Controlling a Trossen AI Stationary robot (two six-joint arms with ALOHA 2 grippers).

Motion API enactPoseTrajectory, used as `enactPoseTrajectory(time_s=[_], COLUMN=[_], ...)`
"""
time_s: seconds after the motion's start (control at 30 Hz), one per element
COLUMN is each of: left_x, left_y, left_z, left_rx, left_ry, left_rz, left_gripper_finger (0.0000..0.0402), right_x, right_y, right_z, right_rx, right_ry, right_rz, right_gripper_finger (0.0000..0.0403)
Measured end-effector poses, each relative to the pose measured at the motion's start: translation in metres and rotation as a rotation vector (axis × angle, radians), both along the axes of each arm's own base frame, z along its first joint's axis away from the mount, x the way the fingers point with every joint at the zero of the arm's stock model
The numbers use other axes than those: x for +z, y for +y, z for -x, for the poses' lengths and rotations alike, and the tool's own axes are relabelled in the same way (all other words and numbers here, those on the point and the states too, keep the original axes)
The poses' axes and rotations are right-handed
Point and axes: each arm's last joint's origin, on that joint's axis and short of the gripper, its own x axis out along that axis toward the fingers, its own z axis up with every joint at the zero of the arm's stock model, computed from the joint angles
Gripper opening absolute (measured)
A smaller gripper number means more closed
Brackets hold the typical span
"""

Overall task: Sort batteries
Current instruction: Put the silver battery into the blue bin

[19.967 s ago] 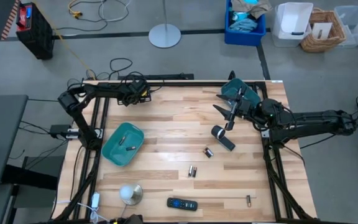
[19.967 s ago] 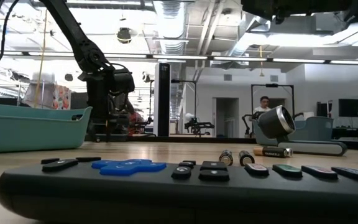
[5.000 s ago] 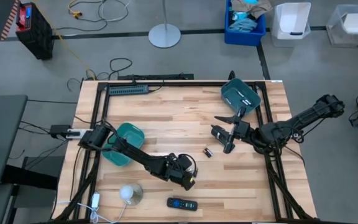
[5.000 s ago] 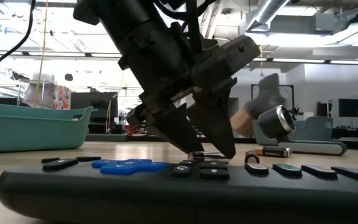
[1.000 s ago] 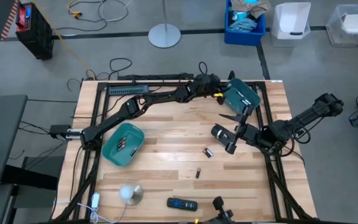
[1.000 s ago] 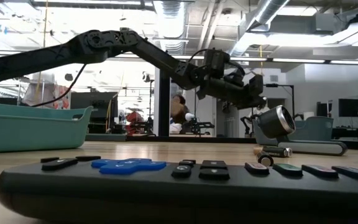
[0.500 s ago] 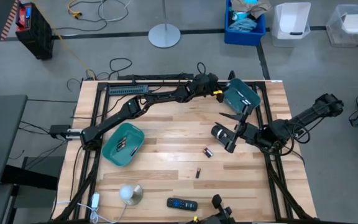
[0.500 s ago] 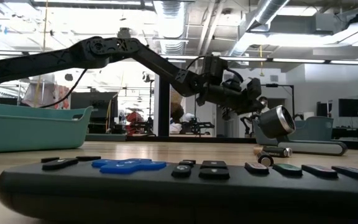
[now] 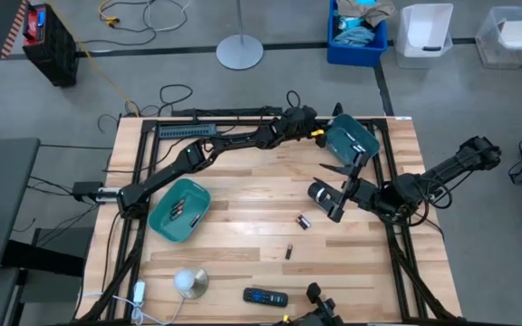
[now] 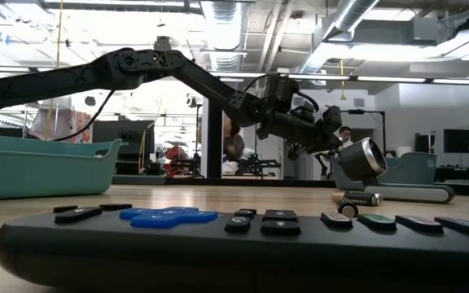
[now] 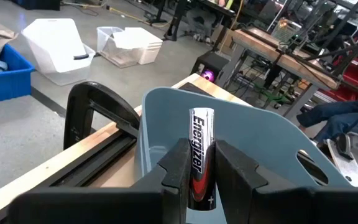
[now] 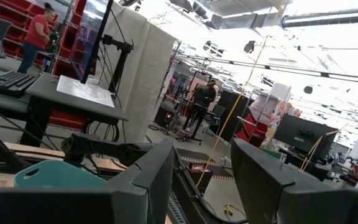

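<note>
My left gripper (image 9: 319, 132) reaches to the table's far right and is shut on a black and silver Energizer battery (image 11: 201, 140), at the left rim of the far-right teal bin (image 9: 353, 139). The gripper also shows in the low view (image 10: 320, 134). My right gripper (image 9: 337, 186) is open and empty, near the black cylinder with a white end (image 9: 320, 194). Two loose batteries lie on the wood, one (image 9: 304, 222) nearer the cylinder and one (image 9: 288, 253) toward the near edge. The left teal bin (image 9: 178, 209) holds several batteries. My left gripper pinches the battery's lower half (image 11: 201, 171) between its two fingers (image 11: 176, 167), which lie along the battery. The battery's silver upper end (image 11: 202, 118) sticks out past the fingertips. It is lifted clear, over the teal bin's rim (image 11: 166, 96).
A flat black remote (image 9: 265, 296) and a white dome on a disc (image 9: 188, 282) lie near the table's near edge. A dark object (image 9: 315, 294) shows at the near edge. Black frame rails run along the table's left, far and right sides.
My left gripper, now shut on the battery, has moved across to the far-right teal bin.
</note>
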Motion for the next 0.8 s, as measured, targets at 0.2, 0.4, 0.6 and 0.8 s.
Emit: enactPoseTrajectory(time_s=[0.2,0.4,0.6,0.8], left_x=[-0.0002,-0.0005,-0.0005,-0.0005], left_y=[0.0001,0.0001,0.0001,0.0001], left_z=[0.0001,0.0001,0.0001,0.0001], left_rx=[0.003,0.004,0.004,0.004], left_ry=[0.002,0.004,0.004,0.001], left_rz=[0.001,0.003,0.004,0.009], left_gripper_finger=[0.0056,0.0056,0.0057,0.0079], right_x=[0.0,0.0,-0.0004,-0.0004], right_y=[0.0,0.0,0.0001,0.0001], right_z=[0.0,0.0,-0.0001,-0.0002], right_rx=[0.0,0.0,0.0,0.0], right_ry=[0.0,0.0,0.004,0.005], right_rz=[0.0,0.0,0.002,0.002], right_gripper_finger=[0.0178,0.0178,0.0178,0.0178])
